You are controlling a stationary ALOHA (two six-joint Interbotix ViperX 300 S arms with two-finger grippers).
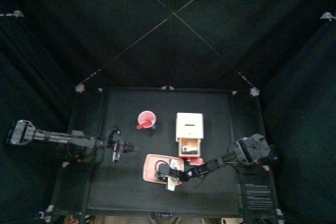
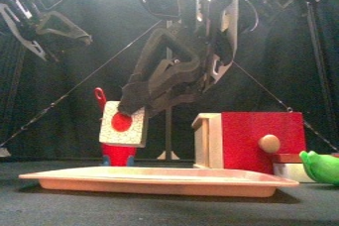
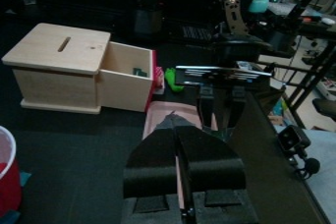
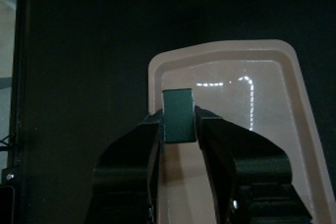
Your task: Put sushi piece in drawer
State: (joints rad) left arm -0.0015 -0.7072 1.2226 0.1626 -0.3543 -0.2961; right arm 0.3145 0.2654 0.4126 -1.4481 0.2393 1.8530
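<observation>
step: carry to drawer | R gripper pinching sushi piece, above pink tray | L gripper pressed together, idle beside tray | next: swing over open drawer, lower, release

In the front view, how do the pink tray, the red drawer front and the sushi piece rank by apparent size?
1. pink tray, widest, though nearest the camera.
2. red drawer front.
3. sushi piece, held by the right gripper.
</observation>
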